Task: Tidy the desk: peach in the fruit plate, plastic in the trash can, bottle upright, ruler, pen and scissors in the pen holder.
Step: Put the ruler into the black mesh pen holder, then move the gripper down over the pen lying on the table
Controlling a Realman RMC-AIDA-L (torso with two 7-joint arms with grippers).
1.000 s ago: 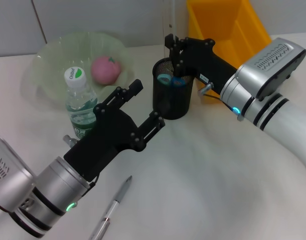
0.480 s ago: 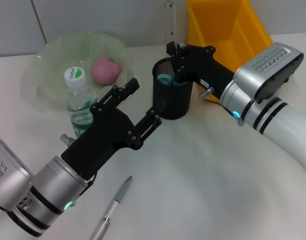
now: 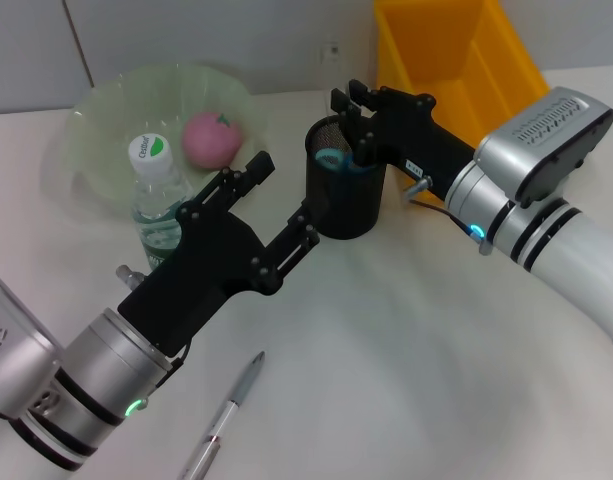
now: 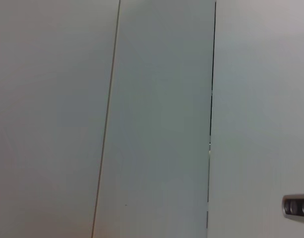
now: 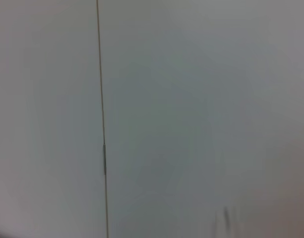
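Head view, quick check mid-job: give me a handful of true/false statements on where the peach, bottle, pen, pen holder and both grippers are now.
1. The peach lies in the fruit plate. True.
2. The bottle lies on its side. False: it stands upright, cap on top, at the plate's near edge.
3. The pen is in the pen holder. False: it lies on the table, near the left arm.
4. The right gripper is at the holder's far rim. True.
5. The left gripper grips the bottle. False: it is open and empty, between the bottle and the holder.
6. A yellow bin stands behind the holder. True.
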